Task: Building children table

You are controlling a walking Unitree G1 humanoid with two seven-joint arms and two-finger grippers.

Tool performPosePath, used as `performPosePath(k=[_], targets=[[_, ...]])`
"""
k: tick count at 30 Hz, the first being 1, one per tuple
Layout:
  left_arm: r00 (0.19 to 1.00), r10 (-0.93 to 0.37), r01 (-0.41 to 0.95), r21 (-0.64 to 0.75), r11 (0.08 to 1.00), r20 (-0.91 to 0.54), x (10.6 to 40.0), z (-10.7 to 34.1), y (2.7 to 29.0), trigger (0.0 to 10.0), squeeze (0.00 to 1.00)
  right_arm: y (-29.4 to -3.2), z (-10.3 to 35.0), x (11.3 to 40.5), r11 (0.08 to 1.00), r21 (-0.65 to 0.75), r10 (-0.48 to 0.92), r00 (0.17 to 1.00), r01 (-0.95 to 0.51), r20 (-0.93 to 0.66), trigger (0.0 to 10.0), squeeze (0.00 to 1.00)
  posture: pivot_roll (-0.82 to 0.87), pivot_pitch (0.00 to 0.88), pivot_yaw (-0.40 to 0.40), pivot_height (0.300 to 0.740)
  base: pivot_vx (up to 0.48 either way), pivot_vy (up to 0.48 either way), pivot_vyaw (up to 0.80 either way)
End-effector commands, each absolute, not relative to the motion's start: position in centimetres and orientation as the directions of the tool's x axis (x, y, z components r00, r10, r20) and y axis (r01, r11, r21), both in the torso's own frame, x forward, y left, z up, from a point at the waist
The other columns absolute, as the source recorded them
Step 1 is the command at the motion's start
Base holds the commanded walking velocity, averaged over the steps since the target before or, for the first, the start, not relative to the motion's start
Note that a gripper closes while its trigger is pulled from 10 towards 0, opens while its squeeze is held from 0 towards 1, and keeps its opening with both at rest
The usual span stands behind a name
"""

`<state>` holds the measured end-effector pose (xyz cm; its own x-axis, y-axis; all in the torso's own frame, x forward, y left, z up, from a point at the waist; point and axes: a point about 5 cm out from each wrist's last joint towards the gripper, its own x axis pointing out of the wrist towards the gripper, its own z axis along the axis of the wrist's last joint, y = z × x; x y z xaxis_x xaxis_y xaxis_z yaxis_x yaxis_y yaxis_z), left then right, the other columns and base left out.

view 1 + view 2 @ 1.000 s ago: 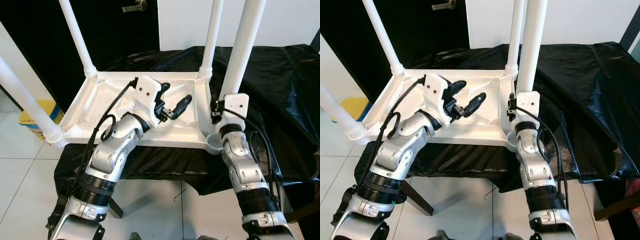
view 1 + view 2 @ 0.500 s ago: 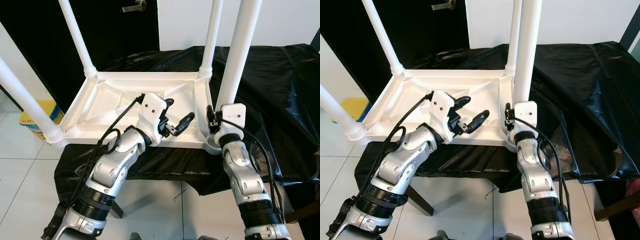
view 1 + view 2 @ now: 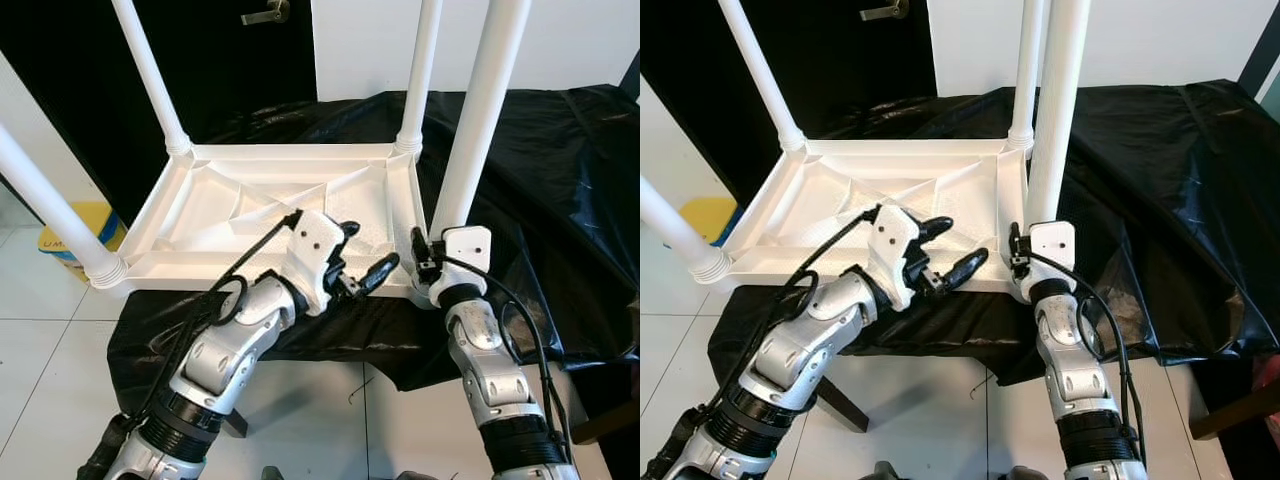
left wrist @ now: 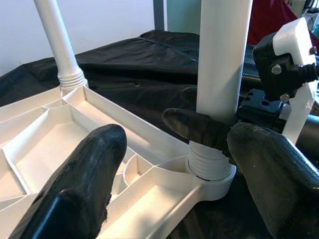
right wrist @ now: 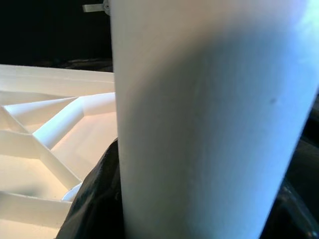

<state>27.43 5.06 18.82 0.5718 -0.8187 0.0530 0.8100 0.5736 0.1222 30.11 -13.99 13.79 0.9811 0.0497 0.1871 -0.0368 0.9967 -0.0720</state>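
Home room: tiled floor, dark door (lever handle).

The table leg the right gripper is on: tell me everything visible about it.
The near-right table leg is a smooth white plastic-looking tube, upright, running up out of frame. Its ribbed, threaded foot sits in the round corner socket of the upturned white tabletop. The right gripper clamps it low down with black fingers. Black sheeting lies behind.

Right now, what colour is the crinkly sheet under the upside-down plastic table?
Black, shiny crinkly plastic sheet, clearest in the left eye view.
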Motion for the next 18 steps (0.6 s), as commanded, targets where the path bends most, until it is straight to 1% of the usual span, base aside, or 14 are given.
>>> performPosePath(k=[1, 10, 12, 13, 14, 18], targets=[[0.405, -0.914, 0.904, 0.136, 0.405, 0.028, 26.4, 18.9, 4.7, 10.0, 0.00, -14.1, 12.4, 29.9, 0.998, -0.052, 0.048, 0.990, -0.041, 0.133, 10.0, 0.00, -0.12, 0.045, 0.064, 0.740, 0.000, 0.000, 0.00], [0.421, -0.907, 0.897, 0.138, 0.421, 0.024, 26.5, 19.0, 5.0, 10.0, 0.00, -13.6, 11.5, 29.9, 0.996, 0.004, 0.089, 0.989, -0.090, 0.115, 10.0, 0.00, -0.11, 0.046, 0.068, 0.740, 0.000, 0.000, 0.00], [0.425, -0.905, 0.895, 0.140, 0.424, 0.025, 26.5, 19.1, 5.1, 10.0, 0.00, -13.1, 10.9, 29.7, 0.988, -0.014, 0.156, 0.982, -0.156, 0.110, 10.0, 0.00, -0.11, 0.047, 0.071, 0.740, 0.000, 0.000, 0.00], [0.425, -0.905, 0.895, 0.140, 0.424, 0.025, 26.5, 19.1, 5.1, 10.0, 0.00, -13.1, 10.9, 29.7, 0.988, -0.014, 0.156, 0.982, -0.156, 0.110, 10.0, 0.00, -0.11, 0.047, 0.071, 0.740, 0.000, 0.000, 0.00], [0.426, -0.904, 0.894, 0.139, 0.426, 0.028, 26.5, 19.3, 5.1, 10.0, 0.00, -12.8, 10.3, 29.3, 0.972, -0.069, 0.232, 0.966, -0.225, 0.110, 10.0, 0.00, -0.11, 0.051, 0.080, 0.740, 0.000, 0.000, 0.00], [0.426, -0.904, 0.894, 0.139, 0.425, 0.028, 26.5, 19.3, 5.1, 10.0, 0.00, -12.9, 9.9, 29.0, 0.958, -0.111, 0.276, 0.955, -0.264, 0.108, 10.0, 0.00, -0.11, 0.054, 0.084, 0.740, 0.000, 0.000, 0.00]])
